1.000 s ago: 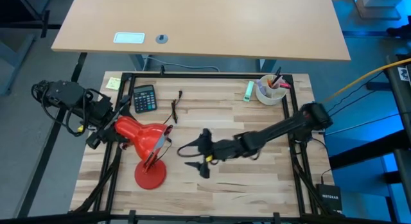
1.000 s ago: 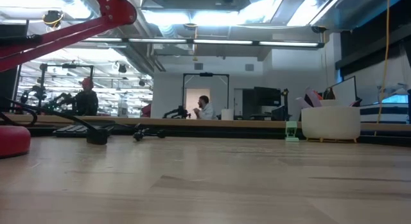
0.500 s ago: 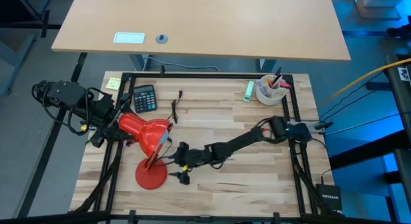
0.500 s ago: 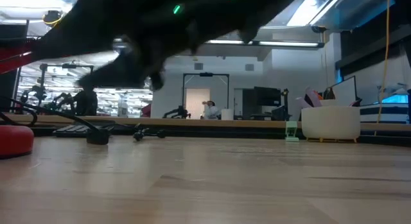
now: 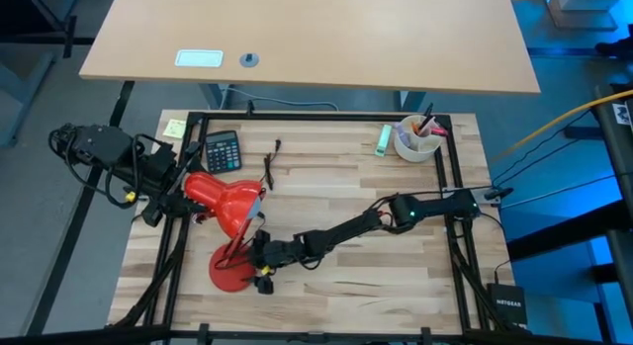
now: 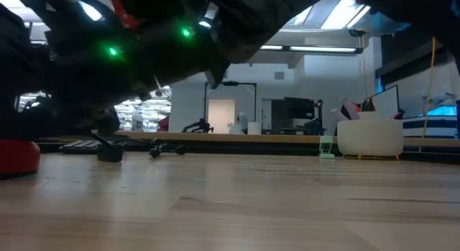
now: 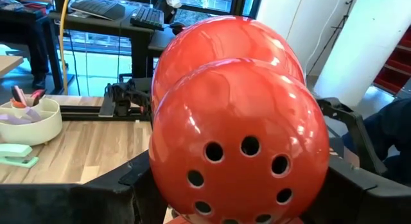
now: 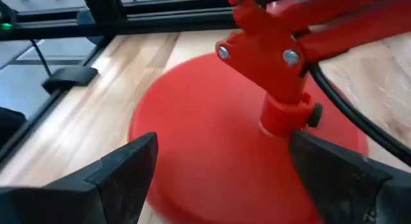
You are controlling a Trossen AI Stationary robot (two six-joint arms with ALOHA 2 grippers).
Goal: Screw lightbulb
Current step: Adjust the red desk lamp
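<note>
Trouble ahead: no bulb in sight, and the lamp could tip

Right gripper (image 5: 261, 264) sits low and left of the middle of the high view, just beside the round red lamp base (image 5: 231, 271). In the right wrist view its two dark fingers (image 8: 115, 169) are spread wide with nothing between them. The lamp base (image 8: 212, 140) and the lamp's red joint (image 8: 270, 54) fill the space ahead of them.

The left gripper (image 5: 176, 192) is at the left side of the high view, at the back of the red lamp shade (image 5: 226, 202). In the left wrist view the shade (image 7: 237, 121) sits between its fingers and looks held, with the vent holes facing the camera.

The lightbulb does not show in any view. I cannot tell if it is inside the shade or somewhere else. The white cup of pens (image 5: 412, 139) at the upper right is not it.

What could go wrong, I think:
- The empty right gripper has nothing to screw in. It may have to go and find the bulb first.
- The right arm is stretched far across the wooden table (image 5: 396, 276). A small bump on the lamp base or the thin lamp arm (image 5: 237, 244) could push the lamp over.
- If the left gripper lets the shade turn, the opening may point the wrong way.
</note>
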